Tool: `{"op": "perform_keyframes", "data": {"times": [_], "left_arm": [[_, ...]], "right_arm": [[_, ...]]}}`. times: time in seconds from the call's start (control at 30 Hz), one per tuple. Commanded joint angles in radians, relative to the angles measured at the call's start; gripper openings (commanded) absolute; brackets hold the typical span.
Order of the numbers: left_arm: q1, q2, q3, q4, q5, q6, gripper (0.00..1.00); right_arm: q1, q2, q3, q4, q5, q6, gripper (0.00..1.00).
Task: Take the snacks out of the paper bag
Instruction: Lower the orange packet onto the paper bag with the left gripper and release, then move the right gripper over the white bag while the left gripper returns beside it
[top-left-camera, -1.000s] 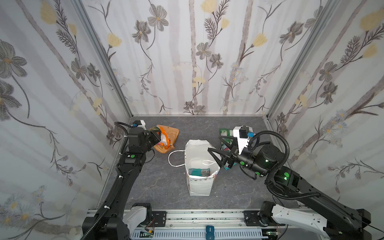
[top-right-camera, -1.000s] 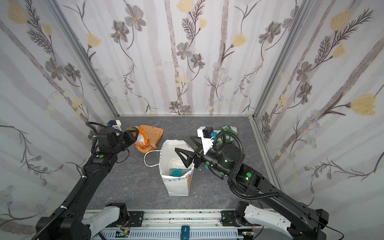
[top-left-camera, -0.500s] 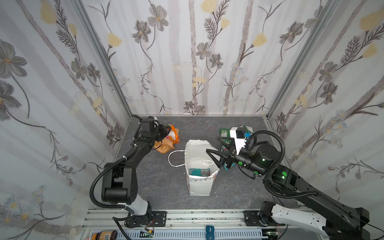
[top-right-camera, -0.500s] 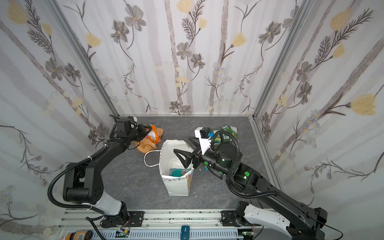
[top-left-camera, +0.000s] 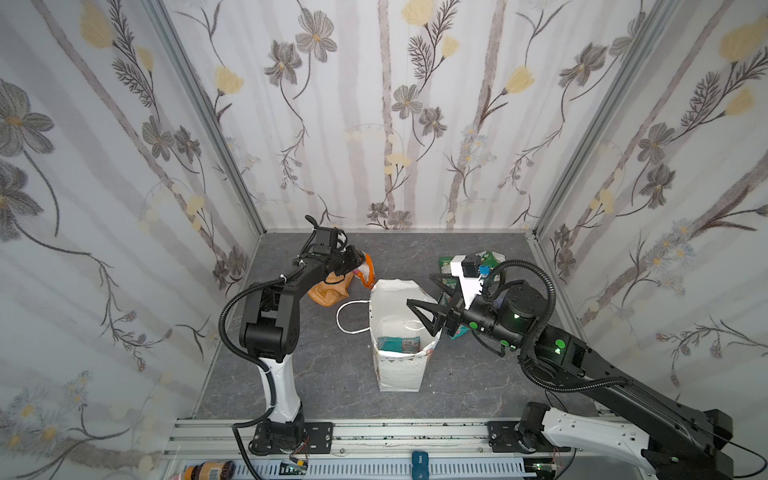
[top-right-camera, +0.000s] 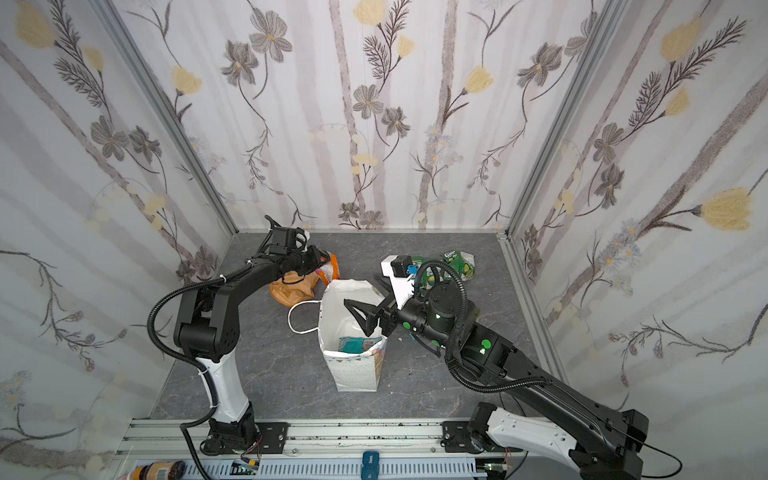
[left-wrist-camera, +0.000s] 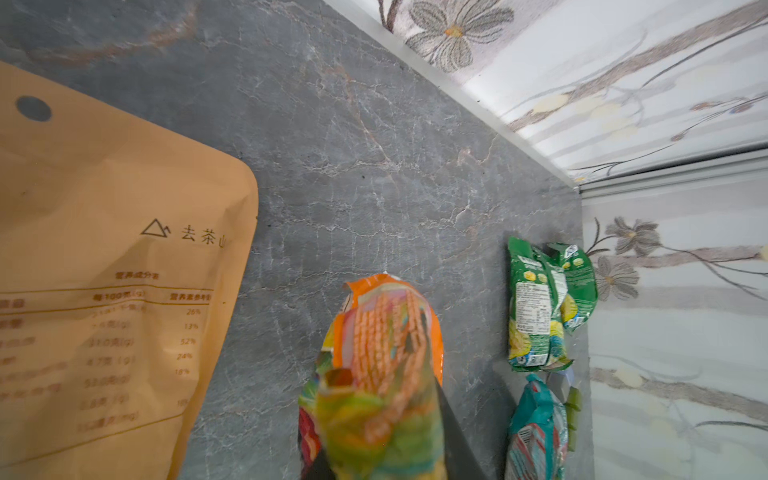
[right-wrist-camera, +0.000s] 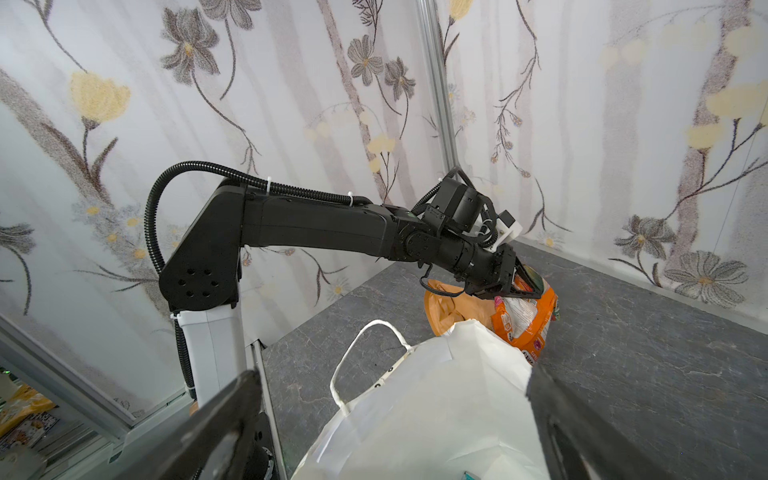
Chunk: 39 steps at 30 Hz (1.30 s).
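The white paper bag (top-left-camera: 401, 370) (top-right-camera: 357, 370) stands upright mid-table, with a teal snack packet (top-left-camera: 399, 344) (top-right-camera: 359, 344) lying inside. My right gripper (top-left-camera: 422, 289) (right-wrist-camera: 390, 399) hangs open over the bag's mouth, holding nothing. At the back left, my left gripper (top-left-camera: 355, 264) (right-wrist-camera: 523, 286) is shut on the top of the small orange-white packet (top-left-camera: 365, 270) (left-wrist-camera: 382, 374) (right-wrist-camera: 525, 320). That packet hangs beside the flat tan pouch (top-left-camera: 328, 293) (left-wrist-camera: 104, 270) on the table. Two green packets (top-right-camera: 459, 262) (left-wrist-camera: 536, 307) and a second teal packet (left-wrist-camera: 536, 432) lie at the back right.
The bag's white cord handle (top-left-camera: 345, 316) droops to its left. A small long green item sits by the right wall near the teal packet. Flowered walls close in the left, back and right sides. The arms' rail (top-left-camera: 374, 432) runs along the front.
My left arm has stretched toward the back wall, carrying the orange-white packet lower and to the right, toward the bag's back left corner. The right gripper has stayed open over the bag's mouth.
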Motion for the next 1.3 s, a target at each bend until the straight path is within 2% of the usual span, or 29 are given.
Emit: {"op": "perform_keyframes", "data": {"times": [0.0, 0.13, 0.3, 0.47, 0.57, 0.73, 0.87, 1.07, 1.27], "left_arm": [[0.001, 0.044, 0.067, -0.103, -0.051, 0.091, 0.26], [0.001, 0.111, 0.137, -0.161, -0.045, 0.119, 0.35], [-0.001, 0.117, 0.171, -0.187, -0.074, 0.136, 0.51], [0.000, 0.038, 0.163, -0.241, -0.217, 0.154, 0.81], [0.000, -0.038, 0.149, -0.253, -0.264, 0.163, 0.90], [-0.001, -0.167, 0.150, -0.296, -0.304, 0.190, 0.94], [0.000, -0.324, 0.100, -0.310, -0.258, 0.194, 0.94], [-0.040, -0.673, -0.129, -0.231, -0.128, 0.168, 0.96], [-0.179, -1.001, -0.342, -0.166, -0.117, 0.116, 0.98]], "right_arm": [[-0.002, 0.006, 0.009, -0.002, 0.008, -0.034, 1.00], [-0.010, 0.015, 0.012, 0.000, 0.009, -0.045, 1.00], [-0.015, 0.020, 0.024, -0.021, -0.014, -0.024, 1.00], [-0.018, 0.012, 0.058, -0.088, -0.011, 0.037, 1.00], [-0.018, 0.007, 0.082, -0.144, -0.020, 0.099, 1.00], [-0.017, -0.002, 0.103, -0.203, -0.050, 0.178, 1.00], [-0.018, 0.007, 0.119, -0.223, -0.081, 0.206, 1.00], [-0.018, 0.065, 0.182, -0.289, -0.107, 0.196, 1.00], [-0.021, 0.196, 0.294, -0.416, -0.123, 0.152, 1.00]]}}
